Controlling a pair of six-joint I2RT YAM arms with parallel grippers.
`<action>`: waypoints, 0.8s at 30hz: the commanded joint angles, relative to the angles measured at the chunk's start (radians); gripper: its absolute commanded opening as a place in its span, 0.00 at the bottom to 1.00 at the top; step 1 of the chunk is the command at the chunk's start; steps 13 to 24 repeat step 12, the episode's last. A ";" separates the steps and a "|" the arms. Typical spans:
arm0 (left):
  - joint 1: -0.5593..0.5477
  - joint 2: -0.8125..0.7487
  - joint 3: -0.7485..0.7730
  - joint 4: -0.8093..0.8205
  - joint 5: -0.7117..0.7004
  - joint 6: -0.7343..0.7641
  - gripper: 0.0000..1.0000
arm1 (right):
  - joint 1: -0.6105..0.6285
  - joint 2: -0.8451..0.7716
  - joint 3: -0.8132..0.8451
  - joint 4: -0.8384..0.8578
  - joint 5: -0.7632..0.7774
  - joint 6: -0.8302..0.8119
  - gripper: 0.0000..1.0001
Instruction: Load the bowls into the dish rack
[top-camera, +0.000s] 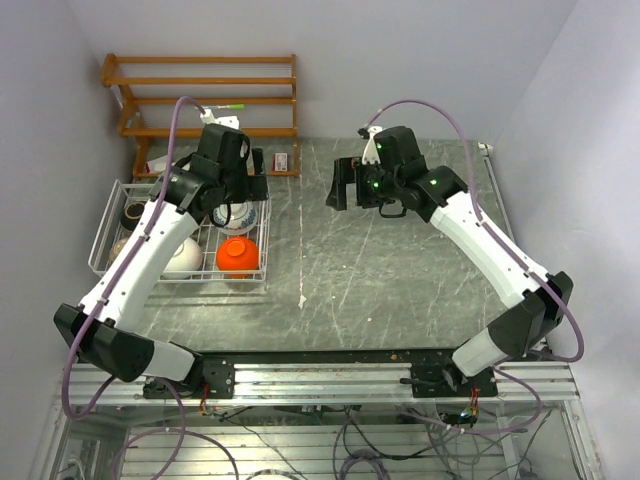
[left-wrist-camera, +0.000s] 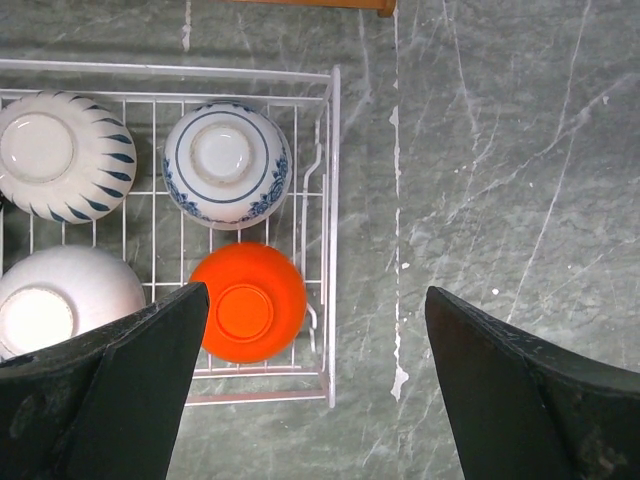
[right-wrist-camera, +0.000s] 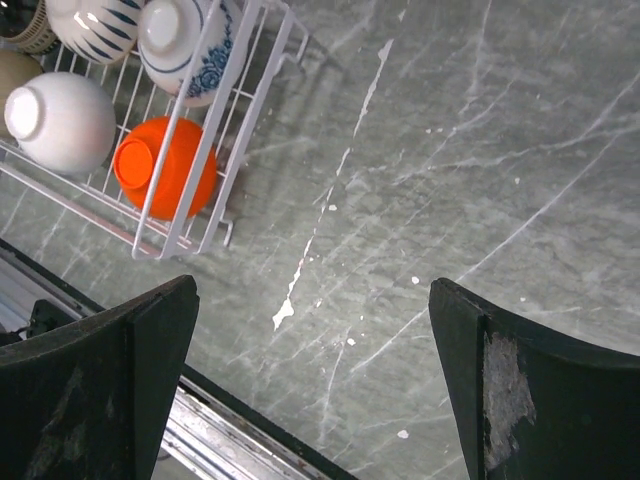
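Observation:
The white wire dish rack (top-camera: 262, 268) stands at the left of the table. Upside down in it are an orange-red bowl (top-camera: 238, 256), a plain white bowl (top-camera: 183, 256) and a blue-and-white patterned bowl (top-camera: 240, 216). My left wrist view shows the orange bowl (left-wrist-camera: 247, 302), the patterned bowl (left-wrist-camera: 227, 165), a white bowl with dark blue strokes (left-wrist-camera: 62, 155) and the plain white bowl (left-wrist-camera: 60, 305). A dark bowl (top-camera: 133, 213) and a tan one (top-camera: 121, 245) sit at the rack's left end. My left gripper (left-wrist-camera: 315, 300) is open and empty above the rack's right rim (left-wrist-camera: 333, 200). My right gripper (right-wrist-camera: 312, 290) is open and empty over bare table.
A wooden slatted shelf (top-camera: 200, 95) stands at the back left behind the rack, with a small red-and-white item (top-camera: 283, 162) at its foot. Walls close in the left, back and right. The metal base rail (top-camera: 320, 375) runs along the near edge.

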 joint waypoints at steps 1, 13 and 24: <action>-0.005 -0.019 0.036 -0.015 0.036 0.019 0.99 | 0.009 -0.059 0.038 0.014 0.032 -0.052 1.00; -0.005 -0.014 0.052 -0.005 0.031 0.019 0.99 | 0.009 -0.095 0.027 0.023 0.056 -0.070 1.00; -0.005 -0.014 0.052 -0.005 0.031 0.019 0.99 | 0.009 -0.095 0.027 0.023 0.056 -0.070 1.00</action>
